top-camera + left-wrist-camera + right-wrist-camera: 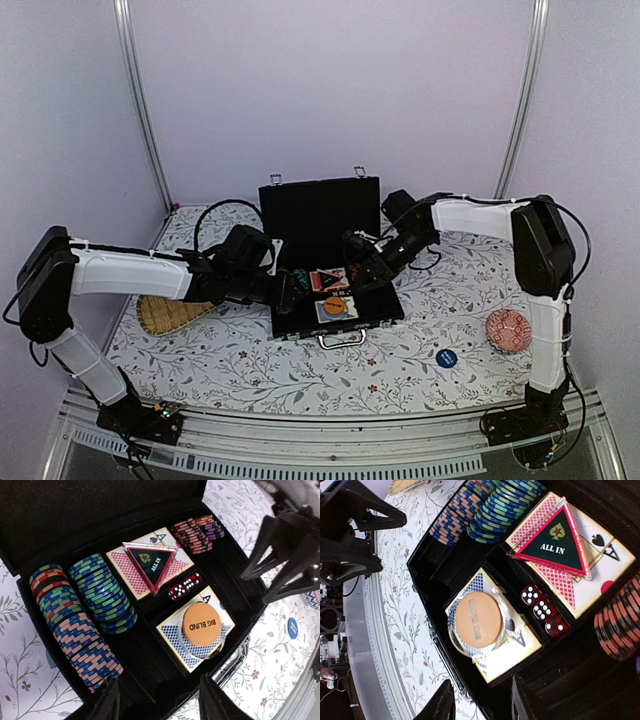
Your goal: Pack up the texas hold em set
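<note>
The black case (300, 325) lies open mid-table with its lid (320, 215) upright. Inside are rows of blue, green and tan chips (102, 592), red-black chips (192, 532), a red deck (127, 565) under a triangular ALL IN plaque (152, 562), red dice (186, 585), and a blue deck (172, 632) with an orange BIG BLIND disc (201, 624) on it. My left gripper (159, 680) hangs open over the case's front left edge, holding nothing. My right gripper (482, 682) is open just off the orange disc (479, 619), with nothing between its fingers.
A small blue disc (446, 357) lies on the floral tablecloth to the right of the case. A red patterned bowl (508, 329) sits by the right arm. A woven straw tray (170, 313) lies under the left arm. The case's silver handle (342, 340) faces the arms.
</note>
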Tool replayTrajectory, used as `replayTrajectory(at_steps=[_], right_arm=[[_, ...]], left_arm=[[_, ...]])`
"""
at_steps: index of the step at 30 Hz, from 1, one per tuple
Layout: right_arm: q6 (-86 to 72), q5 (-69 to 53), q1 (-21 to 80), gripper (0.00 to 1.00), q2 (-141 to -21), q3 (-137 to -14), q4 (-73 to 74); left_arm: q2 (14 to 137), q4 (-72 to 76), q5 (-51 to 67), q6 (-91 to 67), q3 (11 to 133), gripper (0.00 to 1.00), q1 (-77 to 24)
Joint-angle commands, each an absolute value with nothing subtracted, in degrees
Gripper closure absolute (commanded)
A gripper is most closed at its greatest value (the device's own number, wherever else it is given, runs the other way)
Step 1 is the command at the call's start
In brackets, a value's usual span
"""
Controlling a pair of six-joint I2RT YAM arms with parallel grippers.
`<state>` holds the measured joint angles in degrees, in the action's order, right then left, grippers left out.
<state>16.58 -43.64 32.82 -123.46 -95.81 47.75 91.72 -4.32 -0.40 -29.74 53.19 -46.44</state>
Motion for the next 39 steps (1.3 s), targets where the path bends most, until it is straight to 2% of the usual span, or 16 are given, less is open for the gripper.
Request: replayTrajectory(at_steps=[1, 6, 11, 17, 29, 39], right_arm=[[23.1, -34.6, 32.3, 0.57, -112.1, -89.3, 46.1], [30.9, -24.2, 32.3, 0.46, -100.1, -75.3, 45.6], [36.9, -15.4, 32.8, 0.39, -91.4, -60.5, 45.8], [40.8, -8.3, 37.0, 0.37, -86.0, -48.4, 43.7], [40.5, 1.0, 40.5, 0.35, -86.5, -42.4, 39.8], [40.3, 0.8, 40.5, 0.36, -84.0, -44.9, 48.7]], left_arm=[[91.0, -5.1, -1.1, -28.3, 52.9, 0.45, -45.7], [90.7, -5.7, -1.2, -27.5, 53.1, 0.42, -45.8], [90.8, -6.1, -1.6, -26.9, 53.0, 0.41, -45.8], [91.0, -6.6, -2.2, -26.4, 53.2, 0.41, -45.7], [90.5, -7.3, -1.9, -26.8, 52.8, 0.41, -45.8], [90.4, -6.5, -1.8, -26.6, 52.1, 0.41, -45.8]])
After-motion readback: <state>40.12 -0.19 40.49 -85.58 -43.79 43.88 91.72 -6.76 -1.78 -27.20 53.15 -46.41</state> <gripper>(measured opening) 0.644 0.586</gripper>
